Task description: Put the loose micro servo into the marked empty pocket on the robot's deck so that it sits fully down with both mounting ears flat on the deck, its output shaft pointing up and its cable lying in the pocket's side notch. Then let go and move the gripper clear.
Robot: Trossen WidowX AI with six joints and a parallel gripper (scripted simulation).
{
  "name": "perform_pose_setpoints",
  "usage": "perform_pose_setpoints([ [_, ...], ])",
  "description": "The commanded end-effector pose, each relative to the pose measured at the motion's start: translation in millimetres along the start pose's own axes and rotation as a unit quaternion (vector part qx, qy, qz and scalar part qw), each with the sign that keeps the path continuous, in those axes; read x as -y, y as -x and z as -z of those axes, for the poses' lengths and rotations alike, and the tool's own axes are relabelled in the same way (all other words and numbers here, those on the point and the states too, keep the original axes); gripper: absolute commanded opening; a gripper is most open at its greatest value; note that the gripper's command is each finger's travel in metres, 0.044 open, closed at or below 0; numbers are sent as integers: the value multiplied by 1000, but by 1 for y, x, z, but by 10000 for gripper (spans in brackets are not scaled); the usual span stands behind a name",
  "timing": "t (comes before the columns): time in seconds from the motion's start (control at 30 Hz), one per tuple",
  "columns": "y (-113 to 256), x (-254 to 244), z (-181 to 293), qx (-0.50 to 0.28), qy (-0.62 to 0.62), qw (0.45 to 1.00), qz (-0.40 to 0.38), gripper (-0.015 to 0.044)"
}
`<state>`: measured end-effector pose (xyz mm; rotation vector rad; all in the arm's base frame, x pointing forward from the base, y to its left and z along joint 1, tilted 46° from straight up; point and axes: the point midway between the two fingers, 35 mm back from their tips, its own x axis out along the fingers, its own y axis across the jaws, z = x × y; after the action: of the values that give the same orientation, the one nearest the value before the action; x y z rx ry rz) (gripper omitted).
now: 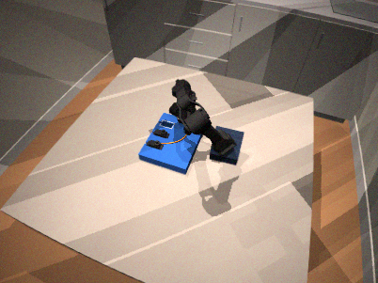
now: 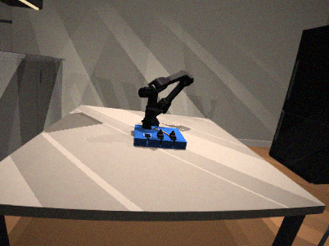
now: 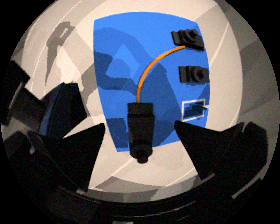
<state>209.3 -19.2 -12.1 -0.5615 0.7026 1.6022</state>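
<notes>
The loose micro servo [image 3: 140, 130] is black, with an orange cable [image 3: 151, 70] [image 1: 174, 142] curving across the blue deck [image 3: 112, 37] [image 1: 165, 161] [image 2: 159, 143]. In the wrist view it overlaps the deck's lower edge, its round boss toward the bottom of the picture. The arm hides it in the top view. My gripper [image 3: 141, 125] is open, one finger on each side of the servo with a gap at both sides; how far the tips are above the deck is unclear. The white-outlined empty pocket [image 3: 194, 110] [image 1: 166, 124] [image 2: 147, 136] lies right of the right fingertip in the wrist view.
Two black servos, one [image 3: 194, 74] [image 1: 161, 133] [image 2: 160, 135] beside the pocket and one [image 3: 188, 38] [image 1: 154, 144] [image 2: 173, 136] farther along, stand up from the deck. The arm's dark base block [image 1: 238, 142] [image 3: 65, 110] is beside the deck.
</notes>
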Motion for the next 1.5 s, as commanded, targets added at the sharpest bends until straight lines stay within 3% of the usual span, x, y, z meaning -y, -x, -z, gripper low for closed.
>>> perform_pose_setpoints([
  [0.0, -3, -1, -1, 3, -3, 1000, 0, 387],
  [0.33, -3, -1, -1, 3, -3, 1000, 0, 125],
  [0.5, -3, -1, -1, 3, -3, 1000, 0, 92],
  [0.63, 4, 0, 0, 3, -3, 1000, 0, 0],
  [0.8, 26, -4, -3, 3, -3, 1000, -1, 0],
  [1.47, 27, 29, -4, 3, -2, 1000, 0, 0],
])
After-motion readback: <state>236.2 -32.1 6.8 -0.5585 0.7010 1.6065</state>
